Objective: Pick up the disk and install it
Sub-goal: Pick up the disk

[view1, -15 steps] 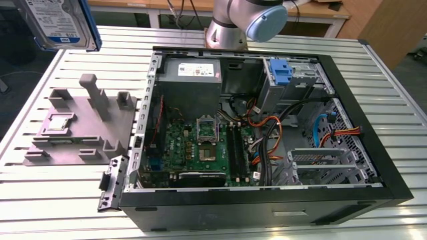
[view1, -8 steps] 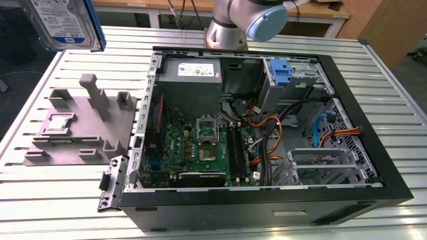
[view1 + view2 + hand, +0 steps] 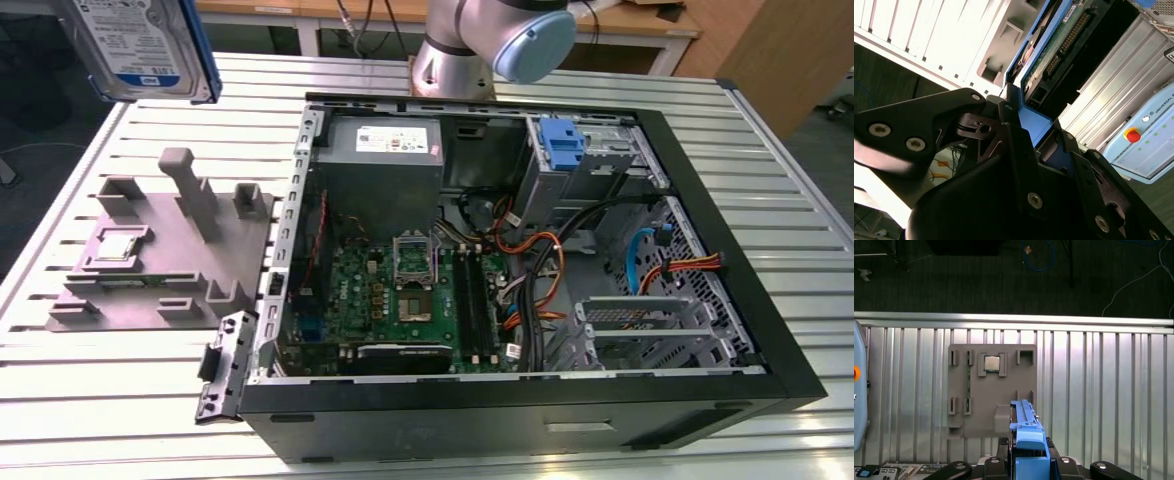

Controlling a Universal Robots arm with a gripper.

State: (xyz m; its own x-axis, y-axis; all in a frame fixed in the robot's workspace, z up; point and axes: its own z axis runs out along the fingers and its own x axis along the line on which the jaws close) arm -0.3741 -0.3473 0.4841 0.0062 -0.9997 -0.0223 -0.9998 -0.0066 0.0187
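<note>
We find gripper point(image 3: 1031, 125) clamped on the disk point(image 3: 134, 45) by its blue rails point(image 3: 1026, 440), held aloft (label showing), eleven o'clock of the open computer case point(image 3: 534, 425), exterior view.

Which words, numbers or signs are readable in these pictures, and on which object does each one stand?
Label on the disk, exterior view: print too small to read.
Label on the power-supply box, exterior view: too small to read.
Pale blue panel with a red button, second wrist view: one printed line, cut off at the edge, left unquoted.
</note>
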